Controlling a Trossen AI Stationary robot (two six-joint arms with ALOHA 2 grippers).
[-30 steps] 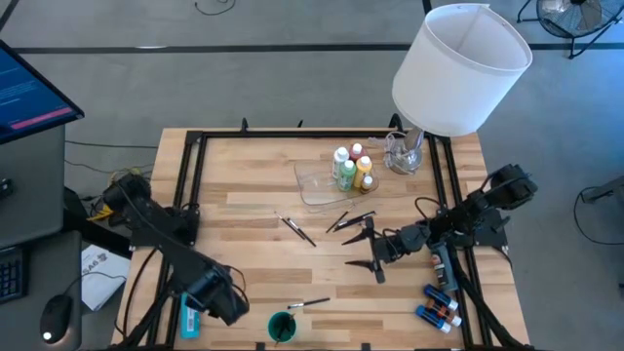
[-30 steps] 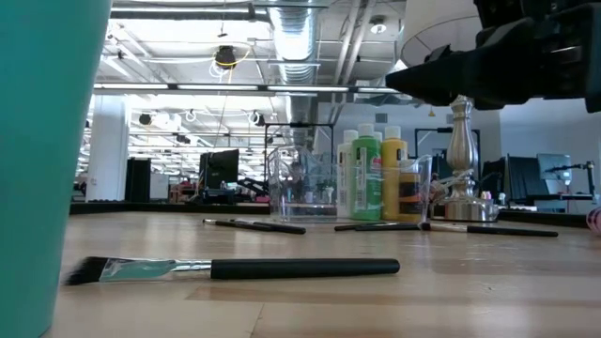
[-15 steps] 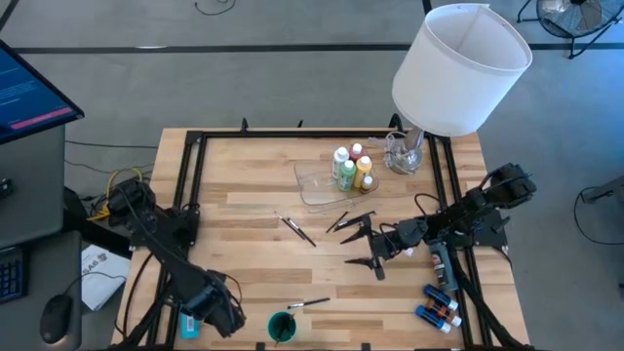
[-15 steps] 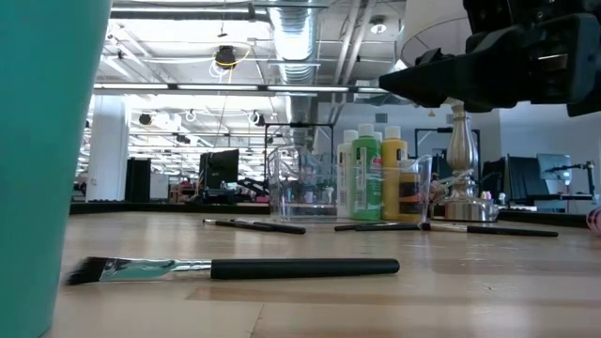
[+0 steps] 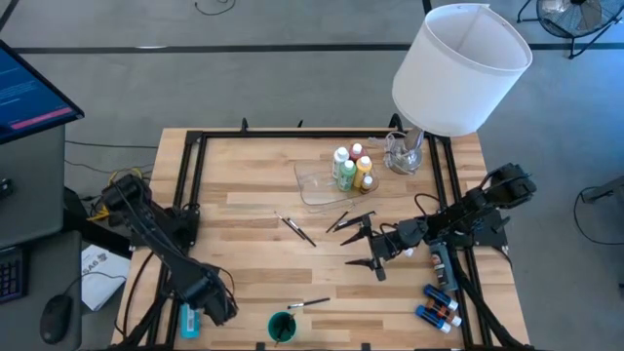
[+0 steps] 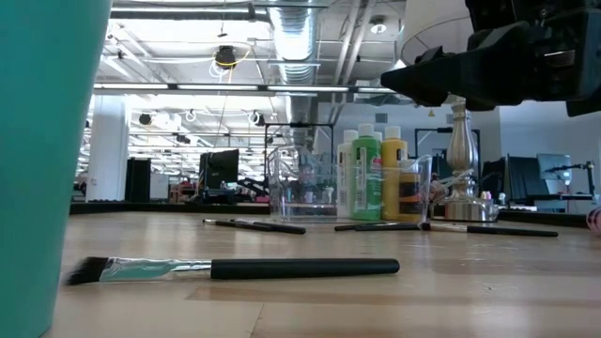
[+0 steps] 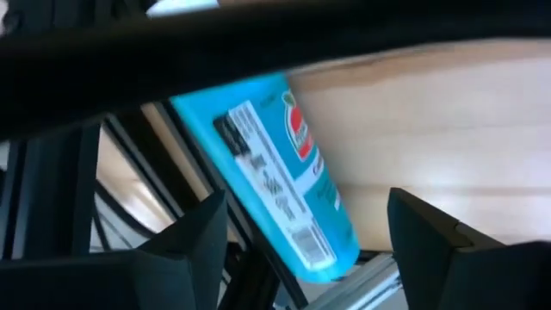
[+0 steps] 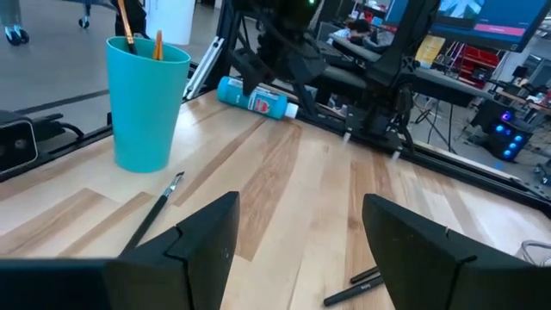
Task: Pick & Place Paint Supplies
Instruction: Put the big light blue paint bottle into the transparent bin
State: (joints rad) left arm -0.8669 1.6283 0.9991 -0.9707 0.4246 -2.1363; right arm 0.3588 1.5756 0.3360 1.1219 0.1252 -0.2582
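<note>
Paint bottles (image 5: pixel 350 167) stood by the clear tray (image 5: pixel 317 185) on the wooden worktop (image 5: pixel 244 195); brushes (image 5: pixel 295 230) lay mid-worktop. Left gripper (image 5: pixel 200 314), shifted leftward, now gaped beside a blue bottle (image 7: pixel 275 176). Right gripper (image 5: pixel 366 251) hovered, fingers apart, empty.

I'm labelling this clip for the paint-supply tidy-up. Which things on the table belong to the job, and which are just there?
Job:
- bottles by the tray
- blue bottle beside the left claw
- bottles at the right edge
- brushes mid-table
- brush near the cup

Just there:
- clear tray
- lamp
- teal cup
</note>
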